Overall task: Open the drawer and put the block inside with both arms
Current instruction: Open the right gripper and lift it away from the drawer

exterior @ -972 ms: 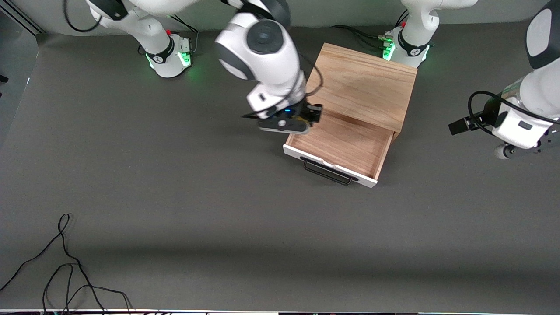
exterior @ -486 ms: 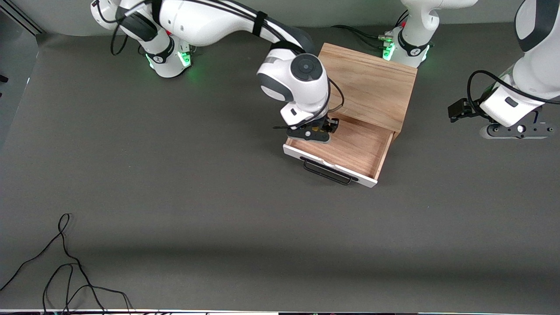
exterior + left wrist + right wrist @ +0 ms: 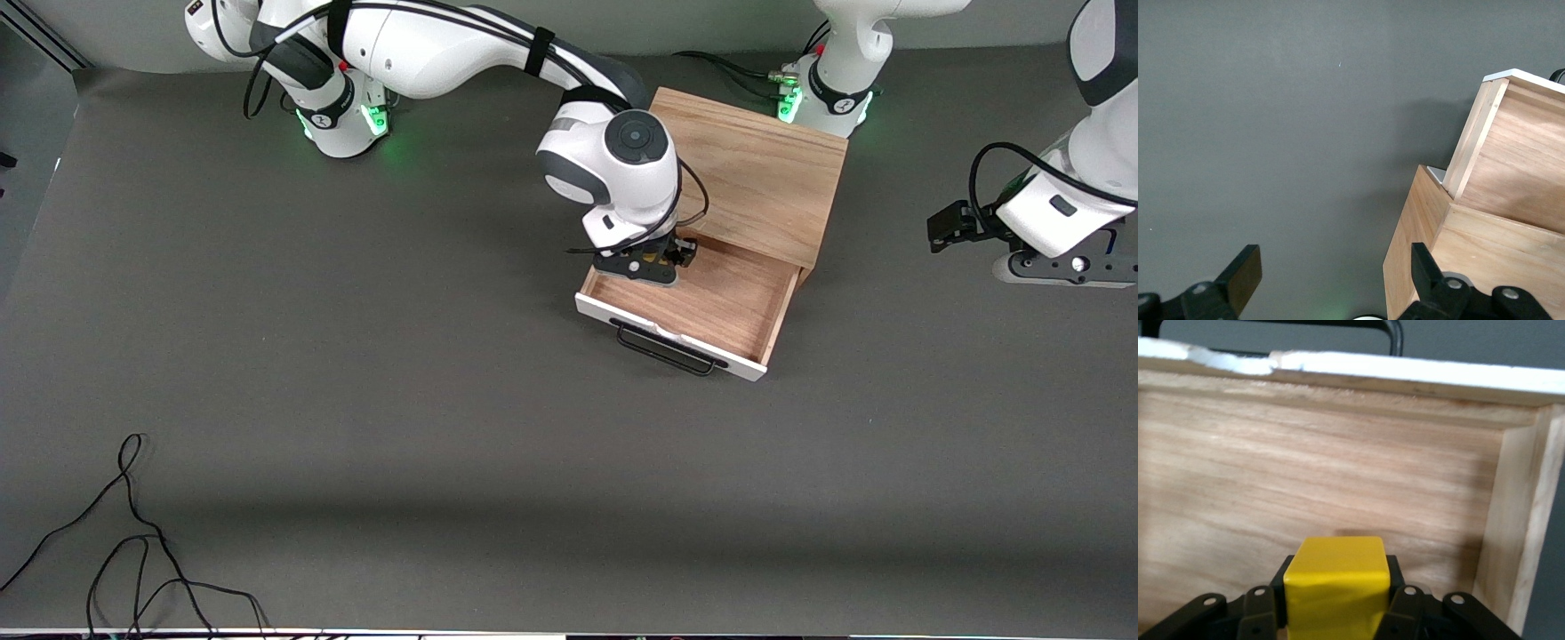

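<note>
The drawer (image 3: 711, 302) is pulled open from the light oak cabinet (image 3: 747, 173), its white front and black wire handle (image 3: 665, 349) facing the front camera. My right gripper (image 3: 653, 262) is down inside the drawer, at the corner by the cabinet toward the right arm's end. It is shut on the yellow block (image 3: 1337, 583), held just over the wooden drawer floor (image 3: 1305, 473). A sliver of the block (image 3: 654, 258) shows in the front view. My left gripper (image 3: 1062, 267) hangs open and empty over bare table toward the left arm's end, beside the cabinet (image 3: 1458, 253).
Loose black cables (image 3: 133, 551) lie on the table at the near corner toward the right arm's end. The two green-lit arm bases (image 3: 342, 111) stand along the table's edge by the robots. The grey tabletop (image 3: 444, 427) spreads around the cabinet.
My right gripper has come down and in over the drawer with the block, now low inside it. My left gripper has drifted slightly away from the cabinet.
</note>
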